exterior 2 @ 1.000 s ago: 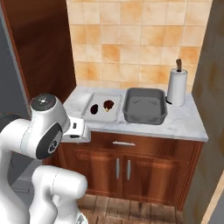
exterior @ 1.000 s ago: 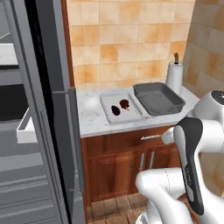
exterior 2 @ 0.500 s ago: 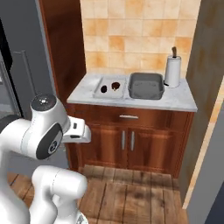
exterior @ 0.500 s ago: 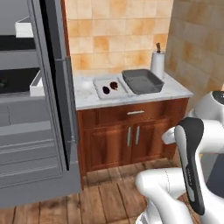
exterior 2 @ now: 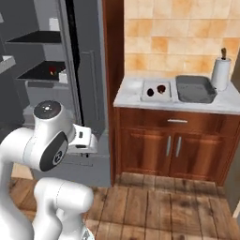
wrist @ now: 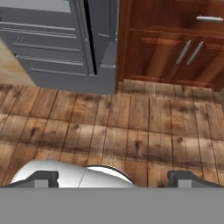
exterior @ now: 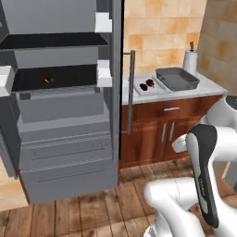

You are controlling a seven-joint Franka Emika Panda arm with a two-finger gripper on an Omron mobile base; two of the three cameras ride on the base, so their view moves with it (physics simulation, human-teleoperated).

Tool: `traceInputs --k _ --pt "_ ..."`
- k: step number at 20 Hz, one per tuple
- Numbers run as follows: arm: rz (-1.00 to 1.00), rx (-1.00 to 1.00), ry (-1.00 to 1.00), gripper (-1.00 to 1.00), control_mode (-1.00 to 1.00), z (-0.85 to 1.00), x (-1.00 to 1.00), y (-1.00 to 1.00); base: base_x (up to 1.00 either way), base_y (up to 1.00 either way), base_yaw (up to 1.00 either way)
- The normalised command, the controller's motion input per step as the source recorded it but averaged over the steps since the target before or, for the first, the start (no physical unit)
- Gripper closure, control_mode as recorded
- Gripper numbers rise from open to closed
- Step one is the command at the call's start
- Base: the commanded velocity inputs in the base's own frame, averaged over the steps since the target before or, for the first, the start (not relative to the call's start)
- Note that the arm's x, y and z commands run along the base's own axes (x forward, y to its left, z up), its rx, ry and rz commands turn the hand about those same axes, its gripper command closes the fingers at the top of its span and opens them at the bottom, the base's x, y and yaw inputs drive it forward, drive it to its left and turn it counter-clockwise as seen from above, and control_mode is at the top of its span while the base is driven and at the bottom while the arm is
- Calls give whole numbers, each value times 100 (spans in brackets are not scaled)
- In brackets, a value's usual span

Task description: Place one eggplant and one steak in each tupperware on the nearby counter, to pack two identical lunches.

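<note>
On the marbled counter (exterior: 203,88) (exterior 2: 133,96) lies the pale tupperware (exterior: 139,91) (exterior 2: 157,97), holding a dark eggplant (exterior: 142,86) (exterior 2: 150,92) and a reddish-brown steak (exterior: 150,84) (exterior 2: 162,88). To its right is the dark grey tupperware (exterior: 177,79) (exterior 2: 194,89), with nothing seen inside. Another small reddish steak (exterior: 44,77) (exterior 2: 52,71) rests on a dark shelf in the open fridge. My gripper (wrist: 113,179) hangs low over the wooden floor, far from the counter. It is open, its fingertips (wrist: 41,178) wide apart with nothing between them.
The open grey fridge (exterior: 65,139) (exterior 2: 89,70) stands left of the counter, its door edge (exterior: 116,78) jutting toward me. A paper towel roll (exterior: 190,59) (exterior 2: 220,70) stands at the counter's back right. Wooden cabinet doors (wrist: 183,52) with silver handles and a plank floor (wrist: 131,127) lie below.
The whole scene has shifted: the base has backed away and swung left, so the counter looks farther off and the fridge interior has come into view. The gripper stays open.
</note>
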Motion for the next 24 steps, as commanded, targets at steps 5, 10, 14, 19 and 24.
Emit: traceInputs --k 5,10,14,19,24 --pt "0 0 0 -100 100 0 0 0 -5 100 0" --pt "0 0 0 -100 100 0 0 0 0 100 -1" --pt "0 0 0 -100 100 0 0 0 6 84 0" --pt "0 0 0 -100 100 0 0 0 48 5 0" --pt "0 0 0 -100 100 0 0 0 61 -67 1"
